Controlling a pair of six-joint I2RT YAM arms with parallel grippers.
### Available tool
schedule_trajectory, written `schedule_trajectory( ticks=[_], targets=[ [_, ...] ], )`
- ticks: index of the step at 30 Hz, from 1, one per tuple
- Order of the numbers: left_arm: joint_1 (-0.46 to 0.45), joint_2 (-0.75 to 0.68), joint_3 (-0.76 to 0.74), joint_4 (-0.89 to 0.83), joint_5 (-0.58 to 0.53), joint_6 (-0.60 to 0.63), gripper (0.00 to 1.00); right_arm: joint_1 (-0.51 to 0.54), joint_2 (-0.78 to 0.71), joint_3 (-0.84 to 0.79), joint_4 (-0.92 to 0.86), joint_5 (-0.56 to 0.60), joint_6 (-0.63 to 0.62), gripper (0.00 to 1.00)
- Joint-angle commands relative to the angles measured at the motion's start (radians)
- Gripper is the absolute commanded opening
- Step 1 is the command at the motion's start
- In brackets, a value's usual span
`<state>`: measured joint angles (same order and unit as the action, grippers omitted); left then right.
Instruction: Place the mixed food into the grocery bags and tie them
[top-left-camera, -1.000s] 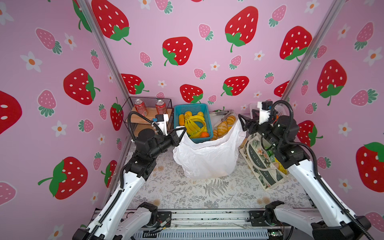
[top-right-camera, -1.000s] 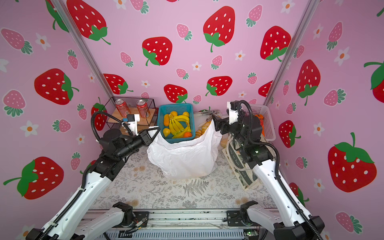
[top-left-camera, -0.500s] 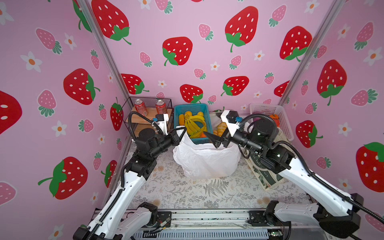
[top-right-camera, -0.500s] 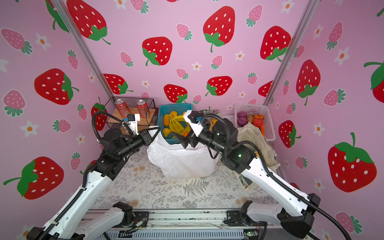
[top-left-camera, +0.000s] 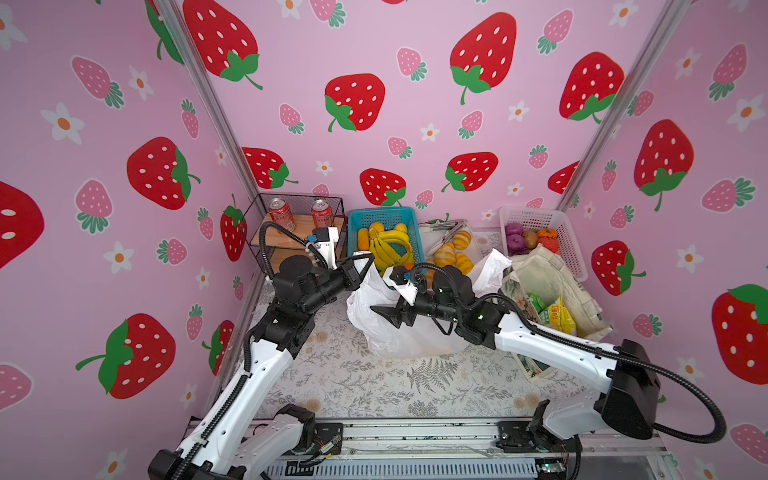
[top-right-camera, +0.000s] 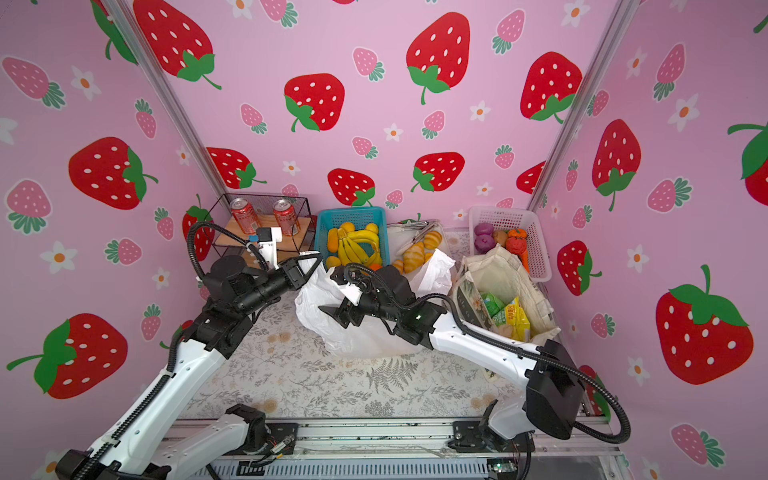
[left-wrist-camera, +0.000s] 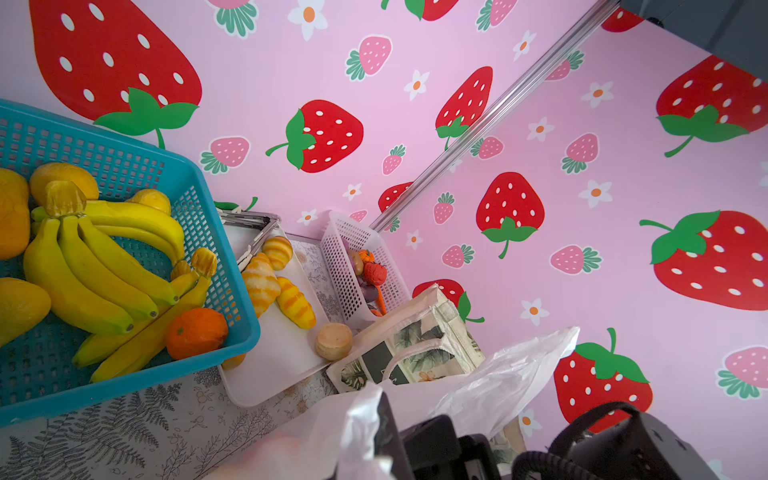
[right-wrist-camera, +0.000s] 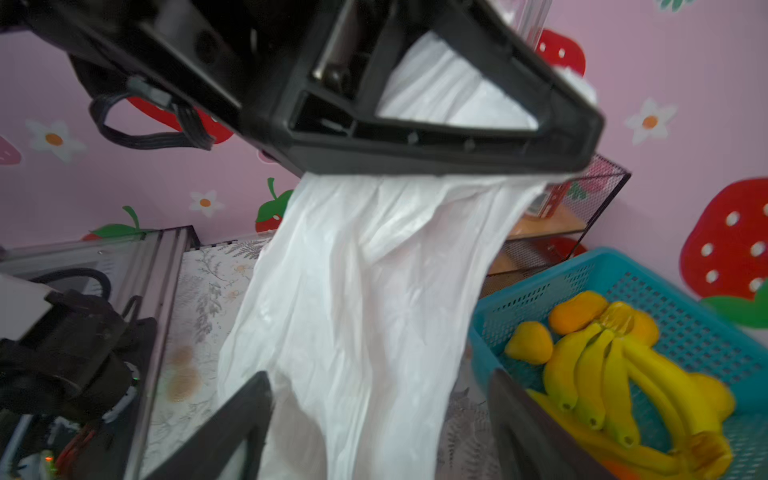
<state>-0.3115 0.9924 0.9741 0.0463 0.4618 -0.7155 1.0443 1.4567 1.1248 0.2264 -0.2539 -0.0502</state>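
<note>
Two handles to tie: left end effector (top-left-camera: 368, 258) pinches the white plastic bag (top-left-camera: 399, 340); right end effector (top-left-camera: 380, 312), newly swung across, gapes open.

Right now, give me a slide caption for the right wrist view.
Left end effector pinches the white plastic bag up; open right end effector straddles its hanging strip.

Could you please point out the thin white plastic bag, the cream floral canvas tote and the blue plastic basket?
thin white plastic bag (top-left-camera: 395, 343): in a top view, lower front.
cream floral canvas tote (top-left-camera: 544, 272): in a top view, upper cloth.
blue plastic basket (top-left-camera: 384, 217): in a top view, back wall.
</note>
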Motion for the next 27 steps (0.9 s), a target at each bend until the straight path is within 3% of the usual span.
schedule_trajectory(
  ticks=[1,3,5,7,9,12,19,25,27],
  targets=[
    [0.004,-0.001,0.043,0.002,0.023,0.006,0.00,-0.008,-0.028,-0.041,0.090,-0.010,-0.008,0.45],
    [0.004,-0.004,0.053,-0.016,0.023,0.032,0.00,-0.022,-0.053,-0.080,0.107,-0.008,-0.007,0.21],
    [0.003,-0.012,0.065,-0.040,0.038,0.088,0.12,-0.048,-0.081,-0.116,0.116,-0.025,-0.009,0.05],
    [0.003,-0.022,0.085,-0.081,0.059,0.159,0.31,-0.076,-0.107,-0.147,0.115,-0.085,-0.029,0.00],
    [0.005,-0.032,0.119,-0.152,0.103,0.255,0.55,-0.105,-0.139,-0.182,0.114,-0.188,-0.058,0.00],
    [0.005,-0.028,0.186,-0.291,0.177,0.393,0.73,-0.148,-0.174,-0.213,0.116,-0.309,-0.085,0.00],
    [0.005,0.037,0.334,-0.513,0.213,0.572,0.87,-0.184,-0.200,-0.212,0.093,-0.433,-0.135,0.00],
    [0.004,0.150,0.434,-0.524,0.321,0.534,0.90,-0.181,-0.189,-0.207,0.111,-0.497,-0.123,0.00],
    [0.003,0.191,0.467,-0.523,0.355,0.512,0.84,-0.181,-0.184,-0.207,0.128,-0.507,-0.108,0.00]
  ],
)
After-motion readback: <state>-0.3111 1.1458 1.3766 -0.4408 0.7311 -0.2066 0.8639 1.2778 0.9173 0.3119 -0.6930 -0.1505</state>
